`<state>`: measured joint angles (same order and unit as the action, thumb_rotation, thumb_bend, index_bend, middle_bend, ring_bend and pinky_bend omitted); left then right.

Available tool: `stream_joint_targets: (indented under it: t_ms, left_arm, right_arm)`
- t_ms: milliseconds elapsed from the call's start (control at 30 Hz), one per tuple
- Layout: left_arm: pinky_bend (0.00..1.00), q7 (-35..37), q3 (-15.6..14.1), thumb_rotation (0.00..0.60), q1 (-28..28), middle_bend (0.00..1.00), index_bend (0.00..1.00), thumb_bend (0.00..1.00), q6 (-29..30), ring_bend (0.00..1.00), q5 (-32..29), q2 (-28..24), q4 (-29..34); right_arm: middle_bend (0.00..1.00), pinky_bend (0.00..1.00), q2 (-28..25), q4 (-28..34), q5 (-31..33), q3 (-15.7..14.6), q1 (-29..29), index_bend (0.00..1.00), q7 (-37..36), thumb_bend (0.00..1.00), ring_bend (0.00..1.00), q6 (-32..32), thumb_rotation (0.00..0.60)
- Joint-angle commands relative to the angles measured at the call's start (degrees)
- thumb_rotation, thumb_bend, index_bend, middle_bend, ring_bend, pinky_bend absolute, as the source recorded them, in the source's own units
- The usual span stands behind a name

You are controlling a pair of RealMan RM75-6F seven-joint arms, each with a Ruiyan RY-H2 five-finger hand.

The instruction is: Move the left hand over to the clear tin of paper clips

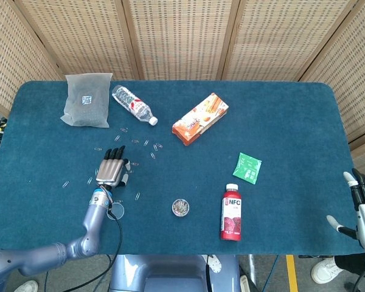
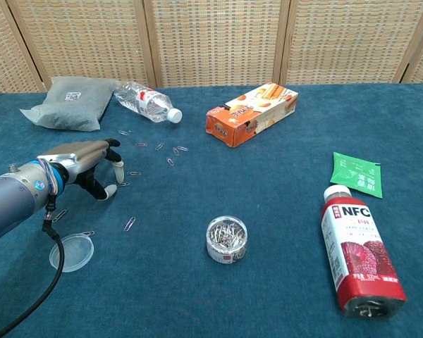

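Note:
The clear tin of paper clips (image 1: pixel 181 207) (image 2: pixel 226 240) stands open near the table's front, left of the red bottle. My left hand (image 1: pixel 112 169) (image 2: pixel 86 164) rests on the blue cloth well to the tin's left, palm down, fingers stretched forward and apart, holding nothing. The tin's clear lid (image 1: pixel 115 211) (image 2: pixel 71 253) lies just in front of that hand's wrist. My right hand (image 1: pixel 364 201) shows only in the head view, off the table's right edge, fingers spread and empty.
Loose paper clips (image 2: pixel 129 224) are scattered around the left hand. A red NFC juice bottle (image 2: pixel 360 253) lies right of the tin. Further back lie an orange snack box (image 2: pixel 251 113), a water bottle (image 2: pixel 146 101), a grey pouch (image 2: pixel 69 103) and a green sachet (image 2: pixel 357 173).

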<state>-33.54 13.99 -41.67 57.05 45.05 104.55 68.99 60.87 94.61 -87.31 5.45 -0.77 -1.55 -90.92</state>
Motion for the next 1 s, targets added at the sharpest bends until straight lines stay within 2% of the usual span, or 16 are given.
stream_joint_targets:
  t_ms: [33,267,733,1000]
  left_arm:
    - [0.00,0.0,0.0,0.600,-0.2,0.00,0.46,0.45,-0.2,0.00,-0.2,0.3,-0.5]
    - [0.00,0.5,-0.2,0.600,-0.3,0.00,0.48,0.45,-0.2,0.00,0.3,0.5,-0.7]
    - [0.00,0.4,-1.0,0.600,0.0,0.00,0.67,0.47,0.0,0.00,0.6,0.9,-1.1]
    - [0.00,0.7,-1.1,0.600,0.0,0.00,0.69,0.47,-0.3,0.00,0.9,1.0,-0.7]
  right_arm:
    - [0.00,0.00,0.0,0.0,0.1,0.0,0.0,0.00,-0.1,0.00,0.00,0.1,0.600]
    - [0.00,0.00,-0.1,-0.1,0.3,0.1,-0.1,0.00,-0.4,0.00,0.00,0.2,0.600]
    - [0.00,0.00,-0.3,0.1,0.0,-0.1,-0.1,0.00,-0.9,0.00,0.00,0.1,0.600]
    - [0.00,0.00,-0.4,0.0,-0.1,-0.1,-0.1,0.00,-1.2,0.00,0.00,0.1,0.600]
